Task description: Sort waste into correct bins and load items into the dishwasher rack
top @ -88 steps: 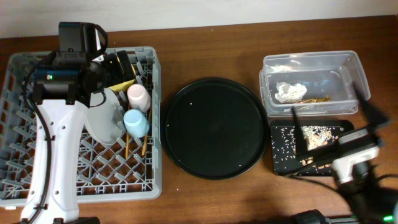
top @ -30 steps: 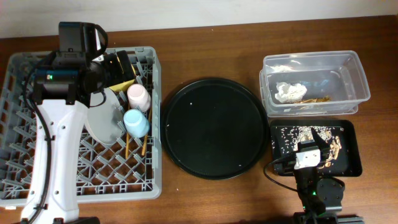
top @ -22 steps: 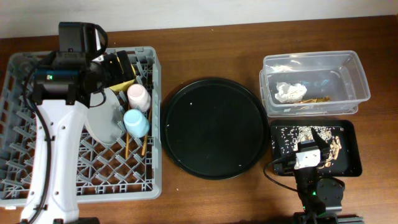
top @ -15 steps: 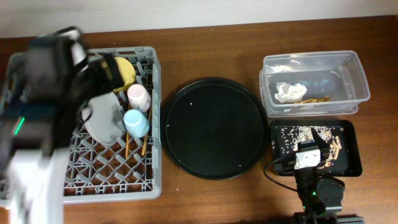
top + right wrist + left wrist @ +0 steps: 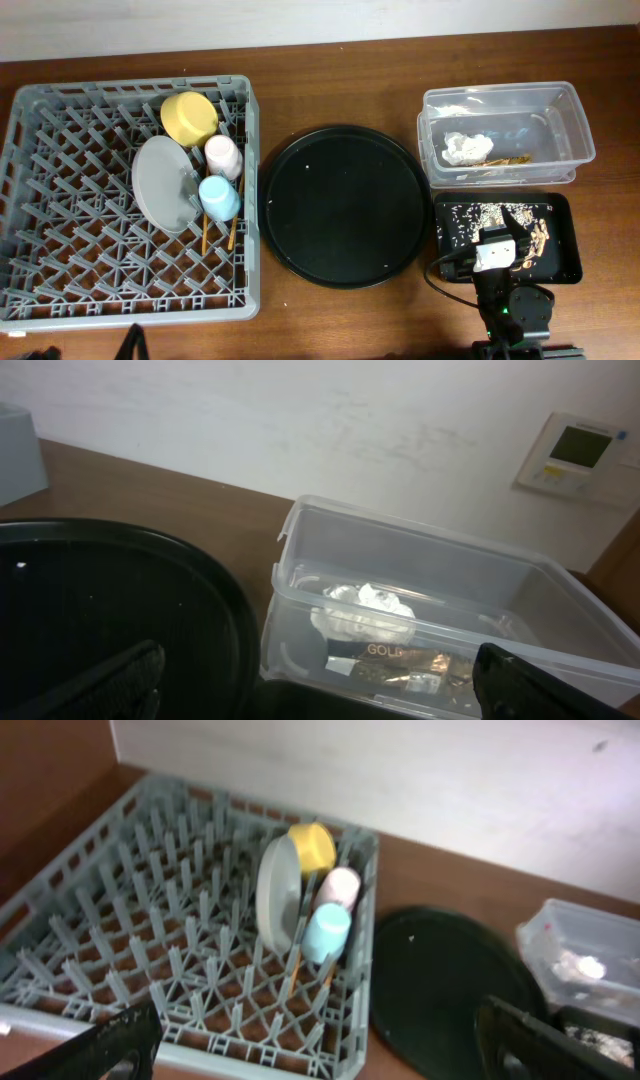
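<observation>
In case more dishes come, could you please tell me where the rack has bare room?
The rack is bare left of the plate and forward of the chopsticks. Crowded: its back-right corner, yellow bowl, pink cup, blue cup.

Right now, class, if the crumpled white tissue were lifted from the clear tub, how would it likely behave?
The tissue, bunched in soft folds, probably weighs little and squashes when pinched. Its irregular shape likely won't roll. The wrapper beside it might drag along.

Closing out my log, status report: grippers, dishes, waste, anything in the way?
Left gripper open, right gripper open. In rack: bowl, plate, pink cup, blue cup, chopsticks. In clear tub: tissue, wrapper; crumbs in black tray. Nothing blocking.
</observation>
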`<state>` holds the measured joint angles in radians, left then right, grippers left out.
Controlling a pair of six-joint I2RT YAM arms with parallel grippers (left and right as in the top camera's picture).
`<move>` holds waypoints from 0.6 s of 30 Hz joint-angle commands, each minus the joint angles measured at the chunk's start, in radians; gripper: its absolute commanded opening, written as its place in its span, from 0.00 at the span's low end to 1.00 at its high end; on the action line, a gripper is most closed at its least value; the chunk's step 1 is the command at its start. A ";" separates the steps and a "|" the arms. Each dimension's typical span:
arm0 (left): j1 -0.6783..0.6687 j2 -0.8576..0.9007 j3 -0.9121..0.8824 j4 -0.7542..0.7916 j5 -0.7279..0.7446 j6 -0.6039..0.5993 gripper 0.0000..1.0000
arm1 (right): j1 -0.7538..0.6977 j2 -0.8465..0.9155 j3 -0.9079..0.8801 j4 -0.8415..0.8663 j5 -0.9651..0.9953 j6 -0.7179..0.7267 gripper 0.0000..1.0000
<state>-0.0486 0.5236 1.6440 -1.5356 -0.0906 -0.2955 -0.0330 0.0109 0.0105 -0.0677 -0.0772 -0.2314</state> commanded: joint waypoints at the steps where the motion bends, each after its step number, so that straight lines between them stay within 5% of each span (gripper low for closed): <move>1: 0.051 -0.077 -0.262 0.223 -0.006 -0.034 0.99 | -0.008 -0.008 -0.005 -0.005 0.010 0.016 0.99; 10: 0.122 -0.277 -0.891 1.194 0.088 -0.161 0.99 | -0.008 -0.008 -0.005 -0.005 0.010 0.016 0.98; 18: 0.122 -0.496 -1.341 1.688 0.102 -0.161 1.00 | -0.008 -0.008 -0.005 -0.005 0.010 0.016 0.99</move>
<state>0.0681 0.1059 0.4423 0.0765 -0.0097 -0.4446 -0.0341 0.0101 0.0101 -0.0673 -0.0750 -0.2306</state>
